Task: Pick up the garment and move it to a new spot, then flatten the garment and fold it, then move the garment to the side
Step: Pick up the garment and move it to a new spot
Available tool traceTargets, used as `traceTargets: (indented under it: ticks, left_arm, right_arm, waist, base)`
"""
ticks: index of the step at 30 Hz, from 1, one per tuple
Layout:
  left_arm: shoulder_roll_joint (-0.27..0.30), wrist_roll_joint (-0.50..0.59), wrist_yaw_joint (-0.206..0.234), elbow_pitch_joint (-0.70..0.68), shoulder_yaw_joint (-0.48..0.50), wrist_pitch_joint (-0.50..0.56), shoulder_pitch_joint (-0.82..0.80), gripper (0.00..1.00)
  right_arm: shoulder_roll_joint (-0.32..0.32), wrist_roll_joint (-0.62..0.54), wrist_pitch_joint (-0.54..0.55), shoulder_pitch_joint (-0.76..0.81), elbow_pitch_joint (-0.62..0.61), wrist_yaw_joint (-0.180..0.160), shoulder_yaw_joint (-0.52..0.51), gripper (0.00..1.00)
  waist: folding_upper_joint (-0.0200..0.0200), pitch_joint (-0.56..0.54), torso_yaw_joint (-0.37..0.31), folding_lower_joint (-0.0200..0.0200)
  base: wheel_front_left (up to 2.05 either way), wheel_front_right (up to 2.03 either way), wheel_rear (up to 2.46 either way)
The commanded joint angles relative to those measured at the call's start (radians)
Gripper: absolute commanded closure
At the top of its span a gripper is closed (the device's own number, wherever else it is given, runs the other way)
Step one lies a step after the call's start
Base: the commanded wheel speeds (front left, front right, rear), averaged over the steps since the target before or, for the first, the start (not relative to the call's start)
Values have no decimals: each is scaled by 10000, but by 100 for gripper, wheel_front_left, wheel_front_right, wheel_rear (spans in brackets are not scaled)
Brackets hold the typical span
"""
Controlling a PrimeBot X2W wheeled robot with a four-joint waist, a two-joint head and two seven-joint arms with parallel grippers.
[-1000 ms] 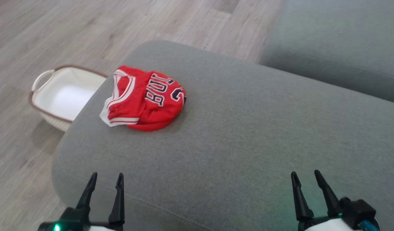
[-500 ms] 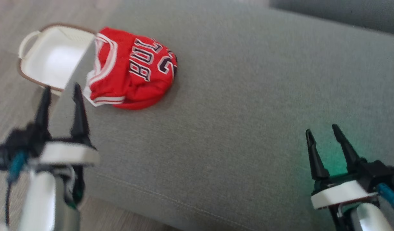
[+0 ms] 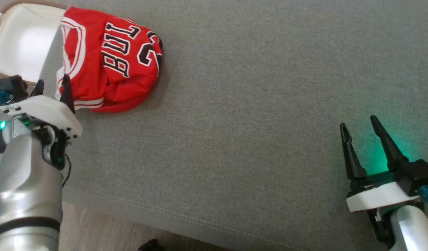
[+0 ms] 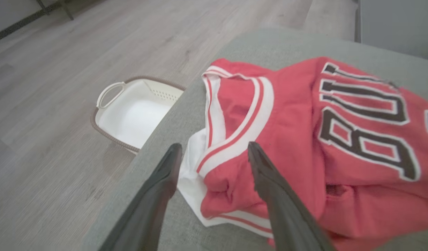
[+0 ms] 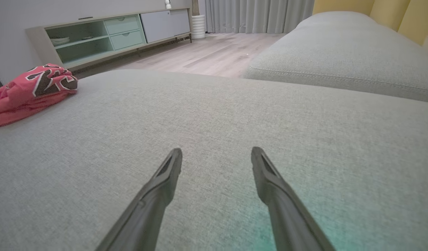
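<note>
Head view, left gripper (image 3: 51, 83): spread wide at red garment (image 3: 109, 59) edge. Right gripper (image 3: 358, 122): also wide, above grey cushion (image 3: 234, 139).

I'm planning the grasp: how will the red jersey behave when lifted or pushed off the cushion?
Probably floppy: the red jersey lies crumpled in soft folds, so it should droop from a pinch. Likely light, since the fabric looks thin. Pushed, it may bunch rather than slide on the textured grey cushion.
</note>
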Motion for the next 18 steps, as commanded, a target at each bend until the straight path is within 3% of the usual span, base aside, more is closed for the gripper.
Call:
traceTargets:
  ticks: [1, 12, 13, 14, 18]
  left_arm:
    - [628, -38, -58, 157, 290, -120, -406, 0]
    - [583, -449, -300, 2632, 238, -815, -1434, 3]
    - [588, -438, -310, 2733, 202, -1029, -1492, 75]
    - [586, -440, -331, 2831, 165, -1228, -1547, 100]
    - [625, -369, -411, 2845, -63, -1882, -1722, 100]
  right_arm:
    - [-158, -99, -120, -203, -358, -9, 197, 0]
    - [-406, -187, -120, -384, -581, -9, 94, 0]
    - [-420, -197, -120, -388, -598, -9, 89, 0]
    - [-428, -210, -120, -393, -608, -9, 80, 0]
    - [-317, -267, -120, -397, -549, -9, 17, 0]
  waist:
    - [0, 151, -97, -1]
    - [0, 589, -411, -1]
    - [0, 607, -427, -1]
    - [0, 614, -451, -1]
    - [0, 361, -567, -1]
  base:
    - [0, 0, 0]
    - [0, 0, 0]
    - [0, 0, 0]
    - [0, 0, 0]
    - [0, 0, 0]
